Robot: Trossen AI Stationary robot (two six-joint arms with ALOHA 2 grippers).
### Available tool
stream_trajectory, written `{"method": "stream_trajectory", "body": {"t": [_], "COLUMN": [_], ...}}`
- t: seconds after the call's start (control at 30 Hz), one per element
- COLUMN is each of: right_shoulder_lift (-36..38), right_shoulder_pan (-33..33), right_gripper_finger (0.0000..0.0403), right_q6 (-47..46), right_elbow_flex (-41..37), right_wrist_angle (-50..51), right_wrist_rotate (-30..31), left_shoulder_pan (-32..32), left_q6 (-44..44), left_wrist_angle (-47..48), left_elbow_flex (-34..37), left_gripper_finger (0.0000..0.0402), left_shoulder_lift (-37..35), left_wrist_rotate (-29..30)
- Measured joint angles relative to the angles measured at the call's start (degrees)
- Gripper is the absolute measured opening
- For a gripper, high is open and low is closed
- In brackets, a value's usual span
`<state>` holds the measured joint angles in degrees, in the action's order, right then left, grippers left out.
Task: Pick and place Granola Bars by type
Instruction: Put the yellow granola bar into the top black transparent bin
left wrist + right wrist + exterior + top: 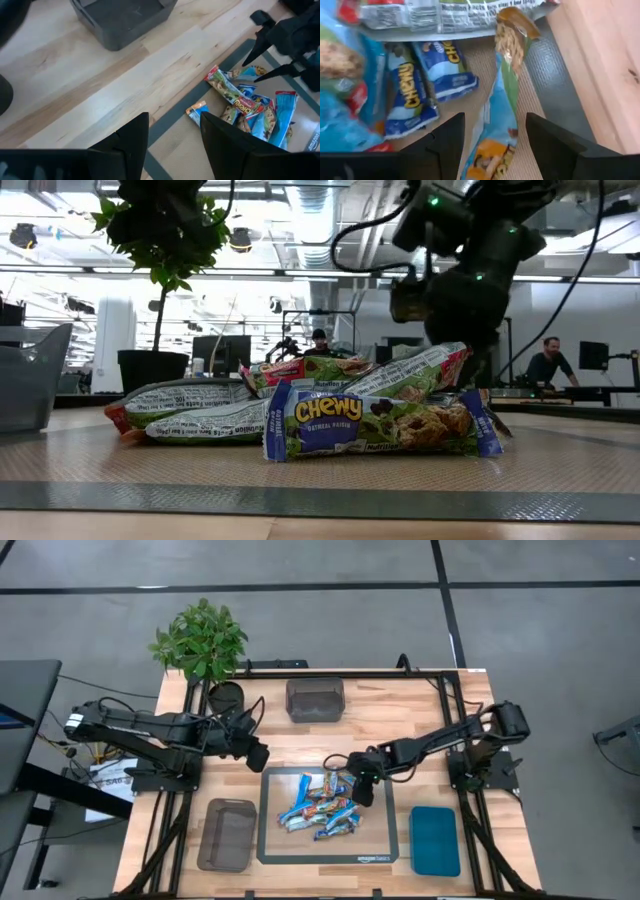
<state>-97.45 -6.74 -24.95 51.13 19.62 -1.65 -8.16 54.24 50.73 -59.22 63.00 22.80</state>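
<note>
Several granola bars (320,808) lie piled on a grey-edged mat (268,840); their wrappers are blue, green, red and white. In the low view a "Chewy" bar (380,425) lies nearest. My right gripper (360,790) hangs over the pile's far right part, open. In its wrist view the gripper (495,135) stands astride a blue-green bar (506,95) that runs lengthwise between the fingers with a gap on each side. My left gripper (258,755) is open over bare wood by the mat's far left corner, and its wrist view (172,145) looks toward the pile (245,100).
A dark bin (315,700) stands at the table's far middle and a grey translucent bin (226,833) left of the mat. A teal tray (434,840) lies right of the mat. A potted plant (200,638) and a black pot (225,697) occupy the far left corner.
</note>
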Motion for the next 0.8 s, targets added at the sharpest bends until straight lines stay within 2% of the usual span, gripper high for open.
{"method": "stream_trajectory", "body": {"t": [0.13, 0.33, 0.47, 0.57, 0.8], "right_shoulder_lift": [-2.39, -2.99, -0.54, 2.67, 11.01], "right_shoulder_pan": [0.00, 0.00, 0.47, 1.95, 10.21], "right_gripper_finger": [0.0166, 0.0066, 0.0015, 0.0010, 0.0037], "right_q6": [0.09, 0.11, 1.00, 1.03, 0.50], "right_elbow_flex": [2.32, 2.93, 2.95, 2.91, 3.59], "right_wrist_angle": [2.79, 3.38, 2.20, 0.16, -8.55], "right_wrist_rotate": [-0.04, -2.24, -3.65, -4.56, -4.04], "left_shoulder_pan": [0.00, -0.03, -0.02, -0.02, -0.02], "left_q6": [0.00, 0.00, -0.04, -0.04, -0.08], "left_wrist_angle": [0.08, 0.03, -0.16, -0.47, -0.84], "left_elbow_flex": [0.00, 0.00, 0.00, 0.00, 0.00], "left_gripper_finger": [0.0171, 0.0171, 0.0171, 0.0171, 0.0171], "left_shoulder_lift": [0.00, 0.00, 0.00, 0.00, 0.00], "left_wrist_rotate": [-0.08, -0.35, -1.24, -1.35, -0.96]}}
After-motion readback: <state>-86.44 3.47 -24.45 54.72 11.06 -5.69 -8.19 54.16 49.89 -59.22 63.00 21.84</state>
